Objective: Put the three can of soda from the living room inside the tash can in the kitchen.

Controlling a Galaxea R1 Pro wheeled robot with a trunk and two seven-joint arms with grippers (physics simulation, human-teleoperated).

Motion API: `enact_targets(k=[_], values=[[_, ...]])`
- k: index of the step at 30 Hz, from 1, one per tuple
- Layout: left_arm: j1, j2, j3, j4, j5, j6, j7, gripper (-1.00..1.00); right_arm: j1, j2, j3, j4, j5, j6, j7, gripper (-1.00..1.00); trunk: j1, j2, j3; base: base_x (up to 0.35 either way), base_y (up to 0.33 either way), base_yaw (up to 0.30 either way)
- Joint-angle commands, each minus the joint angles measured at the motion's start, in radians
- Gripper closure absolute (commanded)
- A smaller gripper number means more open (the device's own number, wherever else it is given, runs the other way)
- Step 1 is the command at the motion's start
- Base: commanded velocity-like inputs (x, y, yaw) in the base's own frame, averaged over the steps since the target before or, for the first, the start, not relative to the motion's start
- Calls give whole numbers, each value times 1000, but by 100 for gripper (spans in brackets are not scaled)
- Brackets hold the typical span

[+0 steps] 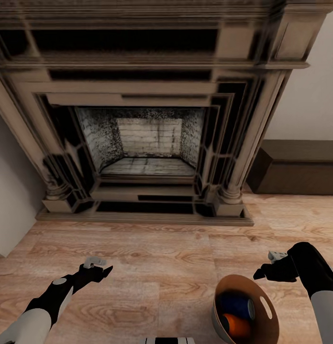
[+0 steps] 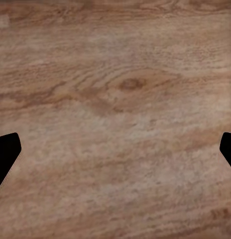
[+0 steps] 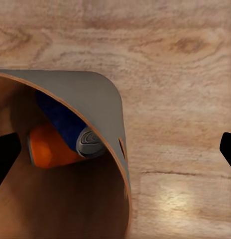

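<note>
While your right gripper [image 1: 263, 268] hangs spread and empty just above the far-right rim of the round grey bin with a tan wooden inside [image 1: 269, 306], a dark blue soda can [image 3: 65, 122] and an orange soda can [image 3: 51, 149] lie inside it, touching. Your left gripper [image 1: 100, 268], also spread, holds nothing over bare wood floor [image 1: 161, 258], well left of the bin.

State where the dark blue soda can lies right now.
In the head view, the dark blue can lies inside the bin, low right, above an orange can.
</note>
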Motion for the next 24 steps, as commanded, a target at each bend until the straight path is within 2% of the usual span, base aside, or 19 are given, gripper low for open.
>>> enact_targets(k=[1,18,24], values=[[0,0,0,0,0,0,0,-100,2,0,0,-1,0,0,0,-100,0,0,4,0,0,0],[0,-1,0,0,0,0,0,-100,101,8,3,-106,0,-1,-1,-100,-8,4,70,0,0,0],[0,0,0,11,0,0,6,-100,147,27,4,-151,0,-2,0,-100,-11,6,93,0,0,0]])
